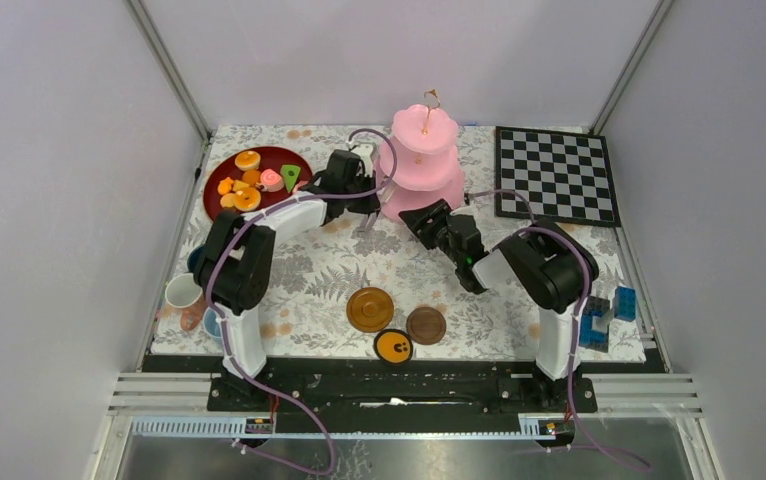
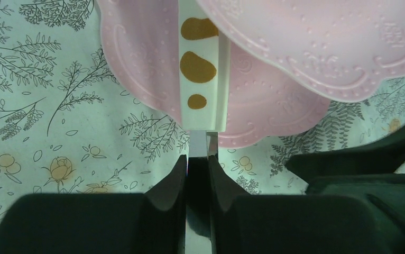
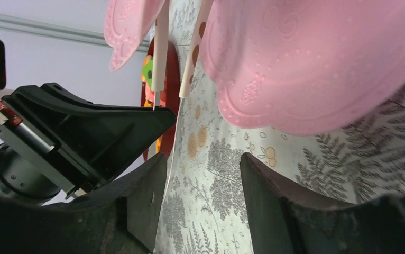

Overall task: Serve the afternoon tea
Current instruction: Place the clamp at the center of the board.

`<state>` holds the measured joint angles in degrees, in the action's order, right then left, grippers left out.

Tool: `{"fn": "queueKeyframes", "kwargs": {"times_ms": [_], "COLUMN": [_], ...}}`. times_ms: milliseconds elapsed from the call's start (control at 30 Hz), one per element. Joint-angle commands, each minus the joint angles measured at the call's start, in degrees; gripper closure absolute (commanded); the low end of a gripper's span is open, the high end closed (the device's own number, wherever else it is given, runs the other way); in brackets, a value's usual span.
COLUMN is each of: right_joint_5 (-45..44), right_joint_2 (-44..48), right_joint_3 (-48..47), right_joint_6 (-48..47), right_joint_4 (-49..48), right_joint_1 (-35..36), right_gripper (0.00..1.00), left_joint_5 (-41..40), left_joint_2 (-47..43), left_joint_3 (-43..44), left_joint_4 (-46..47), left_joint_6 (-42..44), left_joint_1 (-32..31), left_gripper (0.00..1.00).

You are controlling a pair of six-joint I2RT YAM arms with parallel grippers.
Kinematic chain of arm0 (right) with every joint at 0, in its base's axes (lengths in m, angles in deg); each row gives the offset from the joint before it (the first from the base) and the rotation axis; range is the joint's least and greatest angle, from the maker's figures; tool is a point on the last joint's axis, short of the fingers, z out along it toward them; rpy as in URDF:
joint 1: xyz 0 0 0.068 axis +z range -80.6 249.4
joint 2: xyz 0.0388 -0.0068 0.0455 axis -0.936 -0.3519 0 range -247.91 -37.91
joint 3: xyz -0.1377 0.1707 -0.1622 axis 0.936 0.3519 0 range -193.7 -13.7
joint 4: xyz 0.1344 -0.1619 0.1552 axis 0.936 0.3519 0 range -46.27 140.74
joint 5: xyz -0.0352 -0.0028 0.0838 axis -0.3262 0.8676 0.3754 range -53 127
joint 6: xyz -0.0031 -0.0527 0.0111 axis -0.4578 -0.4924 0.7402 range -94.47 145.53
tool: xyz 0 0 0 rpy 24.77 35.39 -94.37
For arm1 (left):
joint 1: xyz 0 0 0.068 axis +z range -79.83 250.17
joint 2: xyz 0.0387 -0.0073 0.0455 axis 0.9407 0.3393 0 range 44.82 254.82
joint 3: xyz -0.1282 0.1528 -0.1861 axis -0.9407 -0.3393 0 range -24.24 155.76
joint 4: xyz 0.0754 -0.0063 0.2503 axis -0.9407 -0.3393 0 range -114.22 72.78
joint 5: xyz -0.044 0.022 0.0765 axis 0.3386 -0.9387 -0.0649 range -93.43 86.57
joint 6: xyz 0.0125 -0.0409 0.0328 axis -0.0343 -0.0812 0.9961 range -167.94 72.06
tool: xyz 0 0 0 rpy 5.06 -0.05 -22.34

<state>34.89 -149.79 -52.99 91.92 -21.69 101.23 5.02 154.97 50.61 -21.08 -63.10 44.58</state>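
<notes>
Top view: pink cake stand (image 1: 424, 150). The left gripper (image 1: 366, 205) is against its left side and the right gripper (image 1: 414, 215) at its front. Pastries (image 1: 249, 180) sit on a red plate (image 1: 271, 150) left of the stand; brown saucers (image 1: 370, 309) lie well in front.
Left wrist: the fingers (image 2: 171, 180) are clamped on a white brown-spotted strip (image 2: 200, 69) over the stand's bottom tier.
Right wrist: the jaws are parted and empty, just short of the tier's rim.

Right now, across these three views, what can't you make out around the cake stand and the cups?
Left wrist view: the white spotted strip in the left gripper runs off the top edge; what it is, I cannot tell.
Top view: the left arm covers part of the cups; their count is unclear.
</notes>
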Motion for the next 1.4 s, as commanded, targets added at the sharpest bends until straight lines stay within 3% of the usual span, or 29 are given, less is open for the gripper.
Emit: {"fn": "queueKeyframes", "kwargs": {"times_ms": [0, 233, 467, 767, 1033, 1367], "right_joint_5": [4.8, 6.4, 7.9, 7.1, 7.1, 6.2], "right_joint_2": [-2.4, -8.0, -12.6, -14.7, -16.5, -17.7], "right_joint_3": [-3.9, -9.9, -15.6, -17.6, -22.3, -23.5], "right_joint_6": [1.3, 4.1, 3.9, 4.9, 3.8, 5.6], "right_joint_4": [-6.5, -3.1, -0.8, 1.4, 5.4, 8.3], "right_joint_1": [-0.4, -0.7, -0.9, -0.9, -0.9, -0.9], "right_gripper": [0.38, 0.4, 0.35, 0.45, 0.59, 0.89], "left_joint_5": [1.9, 0.9, 1.2, 1.8, 1.5, -1.3], "left_joint_2": [-5.0, -6.2, -4.9, -3.8, -3.1, -1.2], "left_joint_3": [-0.4, -2.6, -2.1, -1.6, -1.7, -1.6], "left_joint_4": [1.3, 2.3, 2.3, 2.5, 3.0, 5.5], "left_joint_6": [-1.4, -2.2, -2.4, -2.7, -3.1, -5.8], "left_joint_1": [0.2, 0.1, 0.0, -0.6, -0.9, -0.8], "left_gripper": [1.0, 1.0, 1.0, 1.0, 1.0, 1.0]}}
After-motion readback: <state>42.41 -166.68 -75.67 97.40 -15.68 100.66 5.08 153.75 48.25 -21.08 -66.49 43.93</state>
